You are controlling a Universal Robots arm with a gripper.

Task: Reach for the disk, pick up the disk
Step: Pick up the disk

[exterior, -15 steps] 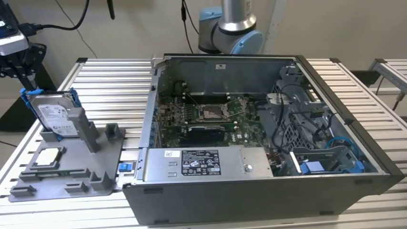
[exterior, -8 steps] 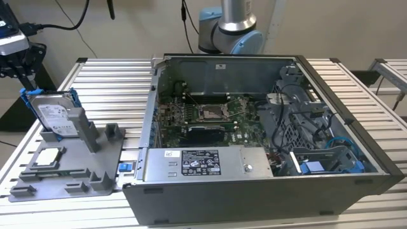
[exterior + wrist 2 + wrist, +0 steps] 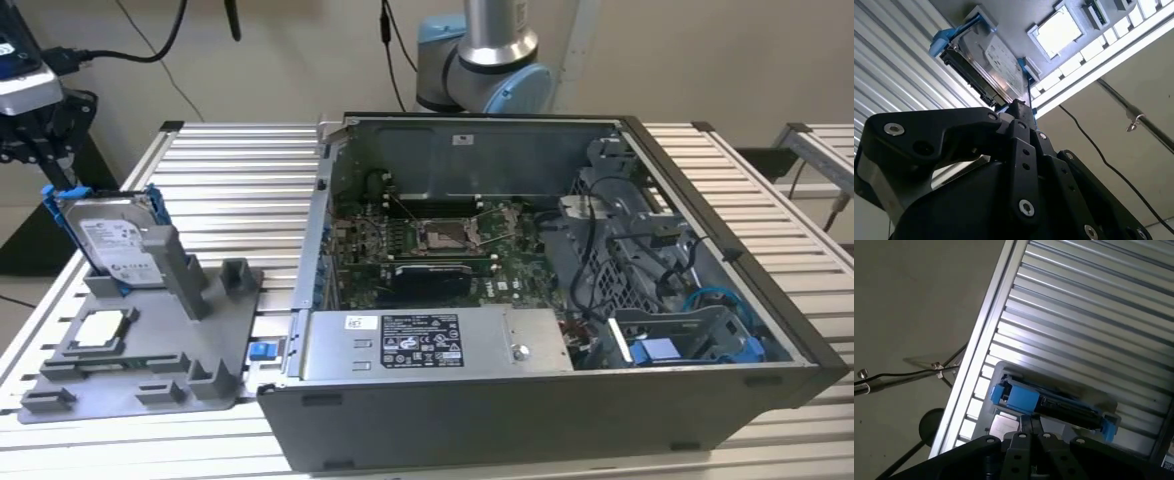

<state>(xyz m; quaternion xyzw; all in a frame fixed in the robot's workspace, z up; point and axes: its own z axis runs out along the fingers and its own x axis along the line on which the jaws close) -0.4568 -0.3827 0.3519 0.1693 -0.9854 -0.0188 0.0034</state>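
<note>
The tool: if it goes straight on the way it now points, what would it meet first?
Most likely the disk, at its blue-railed edge; the tool points right at it in both wrist views. How much gap remains is unclear.

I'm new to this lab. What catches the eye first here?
The open computer case sits at the exterior view's middle and right, its board and cables bare. At that view's left the disk stands on edge in a grey holder, blue rails along its sides, with the robot's hand close above it.
</note>
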